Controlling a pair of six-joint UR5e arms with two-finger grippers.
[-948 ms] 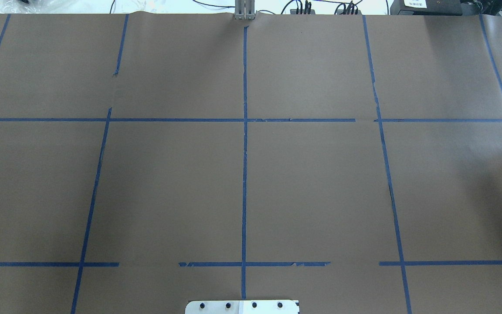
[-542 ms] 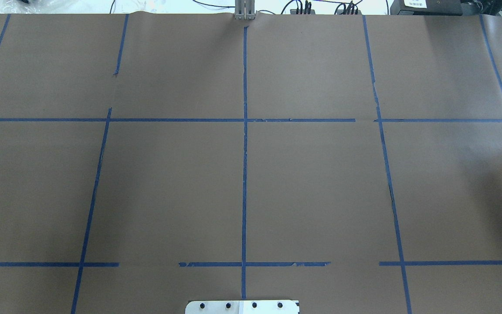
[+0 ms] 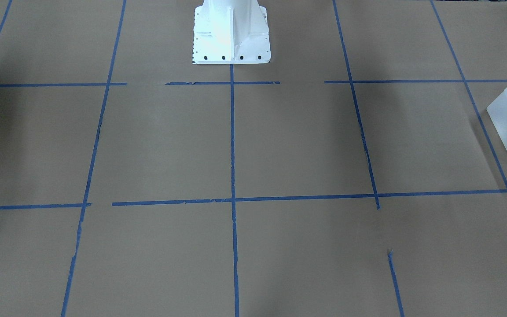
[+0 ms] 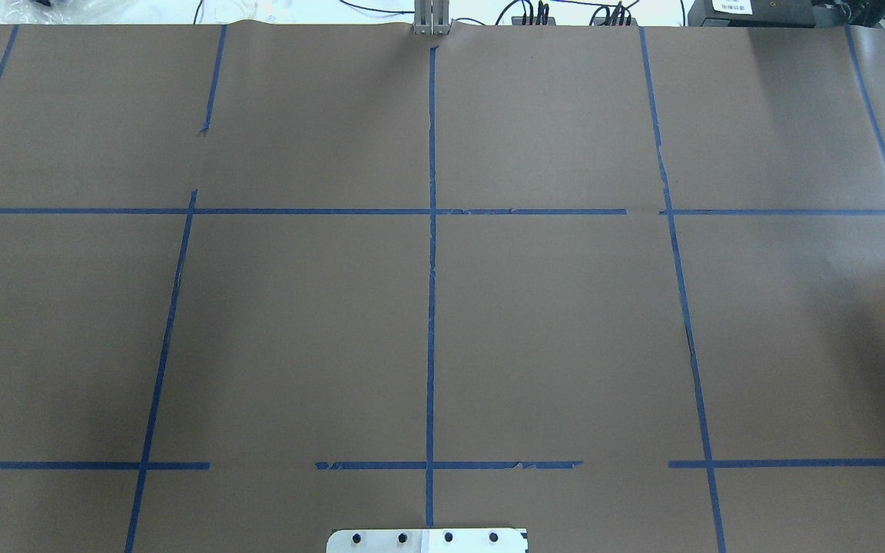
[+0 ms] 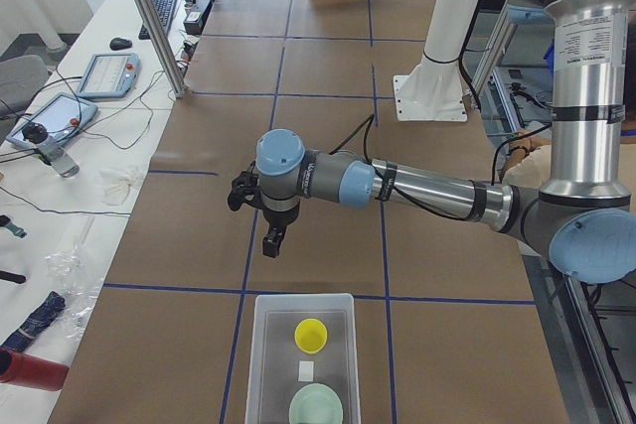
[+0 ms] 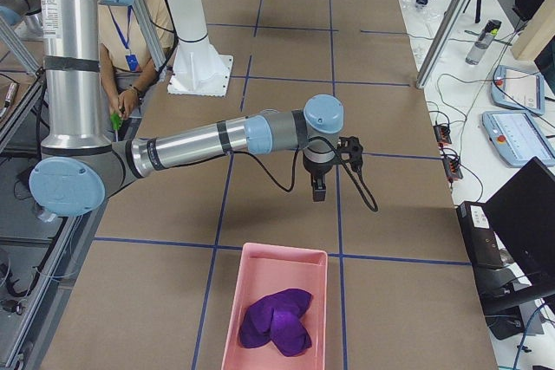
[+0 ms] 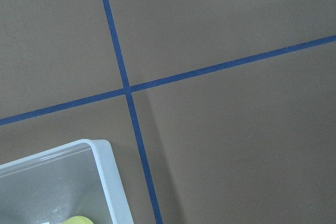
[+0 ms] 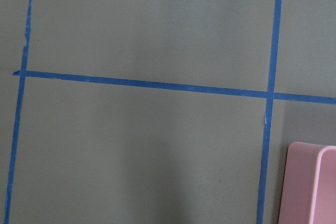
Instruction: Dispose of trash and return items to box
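On my overhead feed the brown worktop looks unchanged from a moment ago. The left arm and the right arm each stretch out level above it. The box holds the mint bowl and the yellow cup. The left gripper points down just short of the box. The right gripper also points down. I cannot tell whether either is parted or closed.

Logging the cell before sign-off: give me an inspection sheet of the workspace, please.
Surface: brown paper with blue tape grid.
Job's things: yellow cup and green bowl inside the translucent box.
Clutter: small white scrap in the box; purple wad in the pink bin.
Grippers: left gripper and right gripper above the paper; open or shut unclear.
Cables: bundle at the far table edge.
Surroundings: teach pendants on side bench; seated person.
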